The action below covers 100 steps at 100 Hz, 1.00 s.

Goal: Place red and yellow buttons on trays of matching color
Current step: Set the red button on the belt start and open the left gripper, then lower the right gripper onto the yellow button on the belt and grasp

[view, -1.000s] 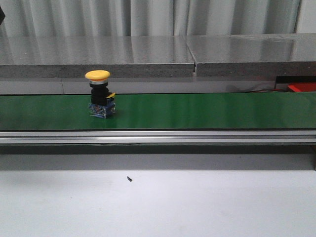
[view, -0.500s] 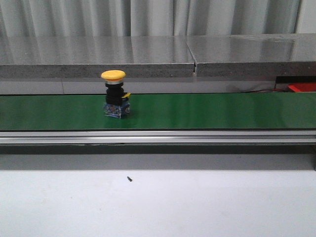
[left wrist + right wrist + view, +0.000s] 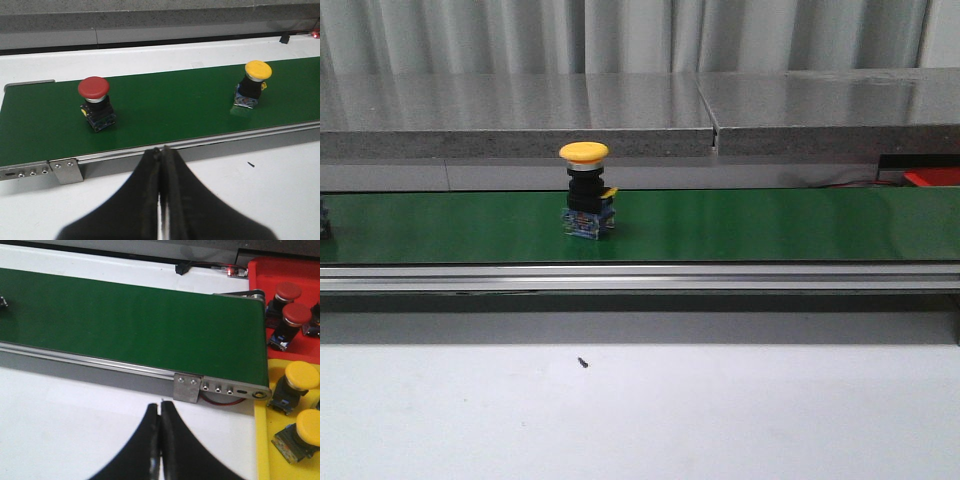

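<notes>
Now yellow button [image 3: 257, 82] upright on green belt [image 3: 170, 110], well apart from left tool [image 3: 161, 200]; both tools pinched closed, holding nothing.

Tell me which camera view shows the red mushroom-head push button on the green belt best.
The left wrist view: the red mushroom-head push button stands whole and upright on the green belt. The front view catches only a dark sliver at its left edge, probably this button. The right wrist view shows no red button on the belt.
</notes>
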Tool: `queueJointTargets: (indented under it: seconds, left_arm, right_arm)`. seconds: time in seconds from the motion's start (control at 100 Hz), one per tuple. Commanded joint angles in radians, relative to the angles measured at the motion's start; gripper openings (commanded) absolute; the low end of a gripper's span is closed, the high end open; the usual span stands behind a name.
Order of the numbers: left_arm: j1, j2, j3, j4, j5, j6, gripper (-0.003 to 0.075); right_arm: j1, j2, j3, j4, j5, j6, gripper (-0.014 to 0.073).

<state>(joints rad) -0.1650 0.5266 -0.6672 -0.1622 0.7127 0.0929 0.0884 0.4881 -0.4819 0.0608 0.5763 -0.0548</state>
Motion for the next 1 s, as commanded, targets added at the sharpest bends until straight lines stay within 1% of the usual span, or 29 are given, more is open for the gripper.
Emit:
queueJointTargets:
  seconds: [0.0,0.23,0.35,0.42,0.47,0.54,0.57,0.59,0.64,0.66,0.71,0.76,0.81,0.92,0.99]
  left_arm:
    - [-0.01,0.001,-0.026,-0.008,-0.071,0.003,-0.0019]
    - [-0.01,0.001,-0.026,-0.008,-0.071,0.003,-0.0018]
    - [-0.01,0.001,-0.026,-0.008,-0.071,0.003,-0.0018]
    - [-0.01,0.001,-0.026,-0.008,-0.071,0.003,-0.0019]
    - [-0.01,0.001,-0.026,-0.008,-0.071,0.003,-0.0019]
    - [-0.01,0.001,-0.026,-0.008,-0.071,0.003,-0.0018]
    - [-0.01,0.001,-0.026,-0.008,-0.071,0.003,-0.0018]
    - [-0.01,0.001,-0.026,-0.008,-0.071,0.003,-0.0019]
    - [-0.01,0.001,-0.026,-0.008,-0.071,0.003,-0.0018]
    - [-0.01,0.001,-0.026,-0.008,-0.071,0.003,-0.0018]
    - [-0.01,0.001,-0.026,-0.008,-0.071,0.003,-0.0019]
    - [-0.01,0.001,-0.026,-0.008,-0.071,0.003,-0.0019]
    - [-0.01,0.001,-0.026,-0.008,-0.071,0.003,-0.0019]
    - [-0.01,0.001,-0.026,-0.008,-0.071,0.003,-0.0019]
    - [-0.01,0.001,-0.026,-0.008,-0.071,0.003,-0.0019]
  right_arm:
    - [0.001,0.041,-0.054,0.002,-0.039,-0.011,-0.0067]
    - [0.013,0.163,-0.17,0.002,-0.029,-0.022,-0.0067]
    - [0.058,0.259,-0.257,0.002,0.005,-0.038,-0.0062]
    - [0.096,0.322,-0.312,0.002,0.03,-0.046,-0.0032]
    - [0.125,0.374,-0.352,0.002,0.049,-0.047,0.001]
    - [0.161,0.451,-0.412,0.002,0.069,-0.047,0.0108]
    - [0.176,0.482,-0.442,0.002,0.079,-0.047,0.0176]
    - [0.185,0.504,-0.454,0.002,0.086,-0.047,0.0206]
    - [0.204,0.554,-0.501,0.002,0.104,-0.047,0.0337]
    - [0.211,0.575,-0.513,0.002,0.112,-0.047,0.037]
    - [0.227,0.621,-0.558,0.002,0.133,-0.047,0.049]
    - [0.24,0.669,-0.599,0.002,0.154,-0.047,0.0566]
    - [0.249,0.715,-0.643,0.002,0.181,-0.047,0.06]
    - [0.251,0.815,-0.75,0.014,0.254,-0.082,0.0601]
    - [0.251,0.875,-0.818,0.029,0.314,-0.146,0.0601]
